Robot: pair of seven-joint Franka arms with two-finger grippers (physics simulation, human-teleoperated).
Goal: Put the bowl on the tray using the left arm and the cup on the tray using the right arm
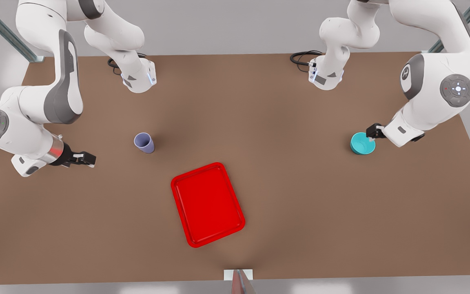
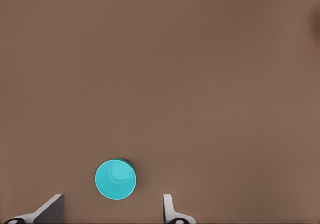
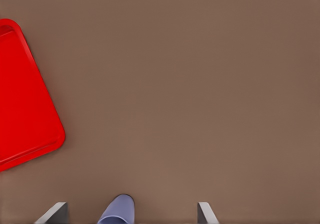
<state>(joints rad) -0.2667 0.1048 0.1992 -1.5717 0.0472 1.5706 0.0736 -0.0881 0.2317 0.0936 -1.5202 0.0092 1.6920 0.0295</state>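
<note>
The teal bowl (image 1: 362, 143) stands on the brown table at the front view's right. My left gripper (image 1: 371, 134) hovers at its rim, open; in the left wrist view the bowl (image 2: 115, 179) lies between and just ahead of the two fingers (image 2: 52, 209). The lavender cup (image 1: 144, 143) stands upright at the front view's left. Some way farther left is my right gripper (image 1: 89, 159), open and apart from the cup. The right wrist view shows the cup (image 3: 118, 210) between the spread fingers (image 3: 204, 212). The red tray (image 1: 207, 204) lies bare at the table's front middle.
Both arm bases (image 1: 139, 77) stand at the table's back edge with black cables (image 1: 302, 57) beside them. A small white and red fixture (image 1: 238, 279) sits at the front edge. Open brown table (image 1: 259, 122) stretches between the cup, the bowl and the tray (image 3: 25, 109).
</note>
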